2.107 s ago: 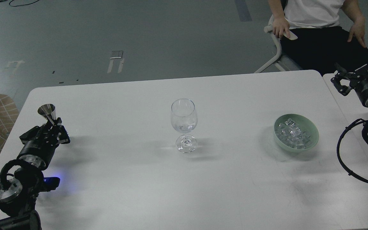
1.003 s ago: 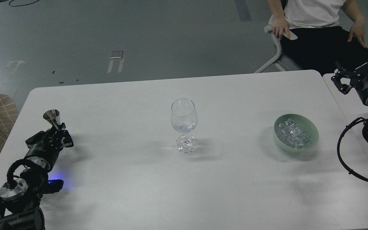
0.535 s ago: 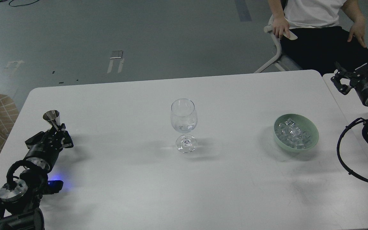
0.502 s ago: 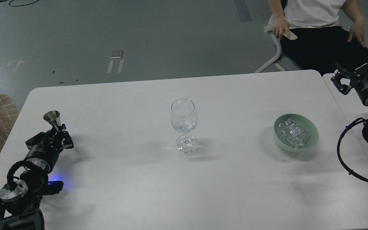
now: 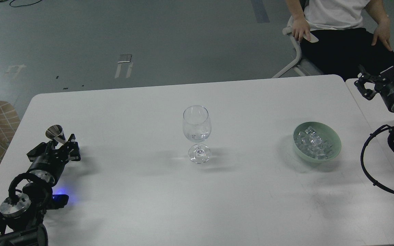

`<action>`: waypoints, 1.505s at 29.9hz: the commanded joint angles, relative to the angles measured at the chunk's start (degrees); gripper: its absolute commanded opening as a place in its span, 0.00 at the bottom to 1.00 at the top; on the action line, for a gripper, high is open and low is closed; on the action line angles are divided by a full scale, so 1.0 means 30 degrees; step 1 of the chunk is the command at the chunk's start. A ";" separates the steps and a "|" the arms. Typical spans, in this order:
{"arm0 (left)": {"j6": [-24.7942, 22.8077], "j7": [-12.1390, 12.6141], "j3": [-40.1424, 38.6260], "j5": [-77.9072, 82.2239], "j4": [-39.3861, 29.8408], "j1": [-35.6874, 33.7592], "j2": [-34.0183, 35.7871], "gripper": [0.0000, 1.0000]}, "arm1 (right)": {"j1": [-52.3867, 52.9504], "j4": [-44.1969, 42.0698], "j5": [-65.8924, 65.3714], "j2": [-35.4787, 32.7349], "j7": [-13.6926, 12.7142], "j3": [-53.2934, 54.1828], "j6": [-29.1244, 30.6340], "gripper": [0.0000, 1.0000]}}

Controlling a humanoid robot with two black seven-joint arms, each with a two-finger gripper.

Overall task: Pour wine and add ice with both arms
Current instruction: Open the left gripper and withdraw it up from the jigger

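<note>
My left gripper has moved down since half a second ago; its fingers now stand apart with the small silver conical metal jigger between them, contact unclear. The jigger sits lower and tilted. My right gripper, prongs spread wide and empty, hasn't moved. One clear stemmed wine glass stands mid-table on the white table, looking empty. One pale green bowl holds the piled ice cubes.

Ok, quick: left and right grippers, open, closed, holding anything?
Left gripper: open, fingers spread beside the metal jigger, not gripping it.
Right gripper: open, holding nothing.
</note>
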 commanded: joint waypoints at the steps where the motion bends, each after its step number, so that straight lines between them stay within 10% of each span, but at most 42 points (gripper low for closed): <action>1: 0.0026 0.0034 -0.0001 0.0000 -0.0421 0.0151 -0.0165 0.55 | 0.0084 -0.0047 -0.0004 -0.0002 -0.0001 0.0001 -0.0014 1.00; 10: 0.0085 0.0063 -0.0001 0.0029 -0.1359 0.1059 -0.0165 0.96 | 0.0026 -0.0047 -0.0004 0.0086 -0.0001 0.0001 -0.0014 1.00; 45: -0.0148 0.0501 -0.1057 0.0059 -1.1115 0.7945 0.3111 0.98 | -0.0385 0.1506 -0.0209 -0.2021 0.0087 -0.0350 0.0103 1.00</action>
